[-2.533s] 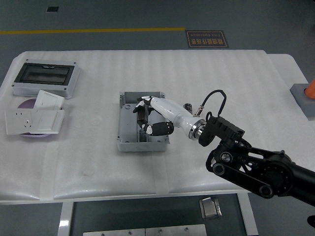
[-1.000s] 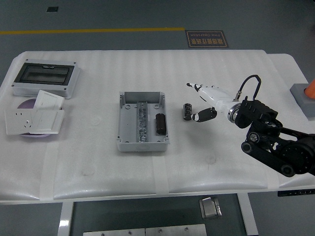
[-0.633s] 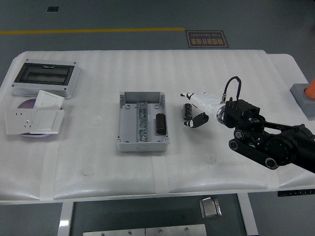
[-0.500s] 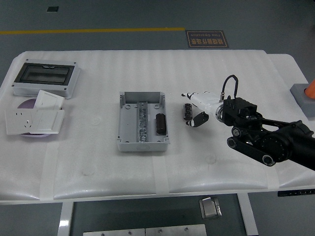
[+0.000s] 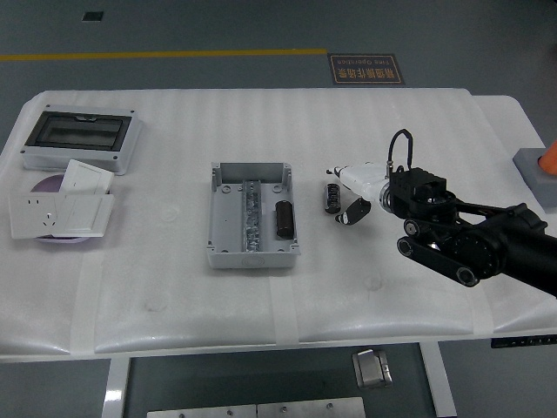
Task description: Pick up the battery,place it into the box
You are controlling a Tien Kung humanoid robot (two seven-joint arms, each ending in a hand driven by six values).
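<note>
Your right hand (image 5: 345, 193) hovered with fingers spread, empty, beside the loose battery (image 5: 331, 196) lying on the bench just right of the box (image 5: 228, 252); small, rigid, likely slick, so pinch its middle.

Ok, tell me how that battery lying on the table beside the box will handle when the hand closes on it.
The battery is a small dark cylinder lying on its side, so it will probably roll if nudged. It looks rigid, likely dense for its size. The right hand, fingers open around it, may find it slippery.
</note>
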